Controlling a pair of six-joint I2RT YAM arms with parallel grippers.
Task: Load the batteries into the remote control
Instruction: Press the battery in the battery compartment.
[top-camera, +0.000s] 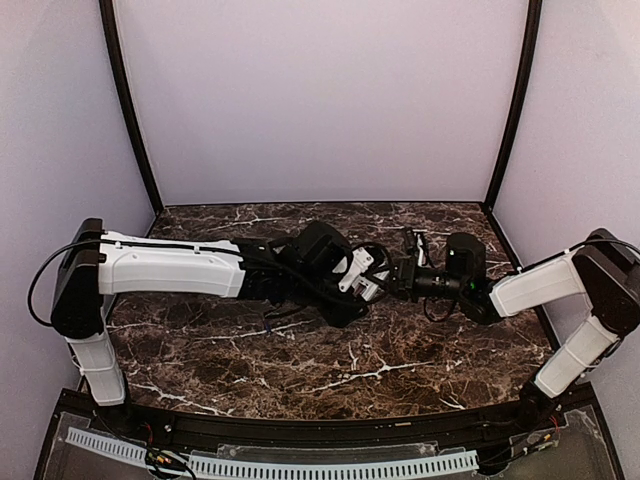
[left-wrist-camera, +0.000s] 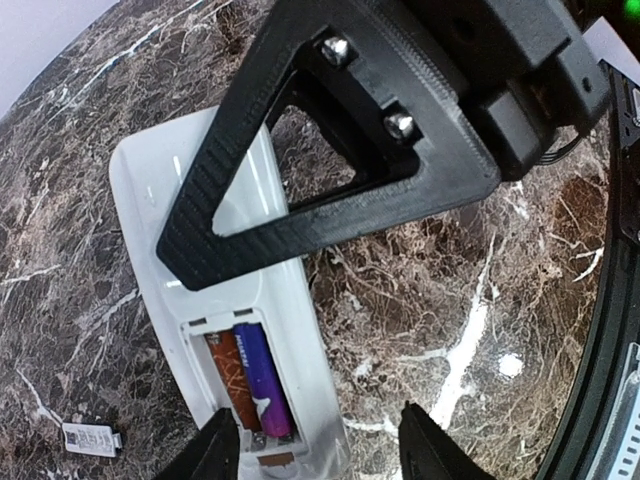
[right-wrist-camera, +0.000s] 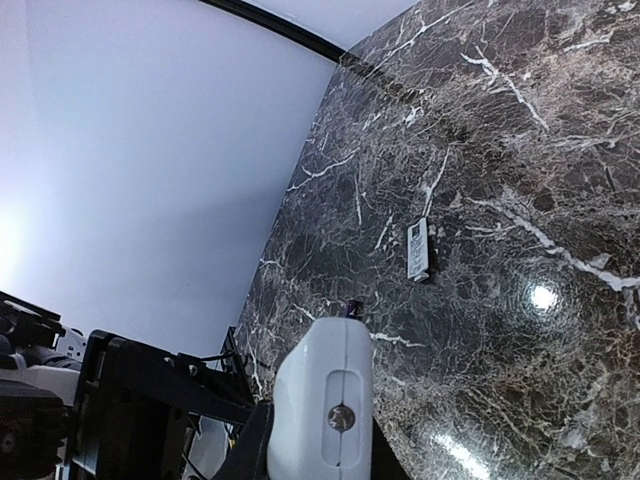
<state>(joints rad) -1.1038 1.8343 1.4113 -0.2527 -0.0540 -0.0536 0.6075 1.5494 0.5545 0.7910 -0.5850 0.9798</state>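
So far we have one battery (left-wrist-camera: 262, 385) seated in the remote (left-wrist-camera: 150, 190); a second we cannot confirm. Left gripper (left-wrist-camera: 320, 455) stands half-open, empty; right gripper (left-wrist-camera: 195, 245) clamps the remote.

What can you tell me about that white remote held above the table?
The remote control is a glossy white plastic oblong held back-up above the marble table. Its battery bay is uncovered, a bluish-purple battery seated inside. The right gripper has a black jaw across its middle; the left gripper holds open jaws astride the bay end.
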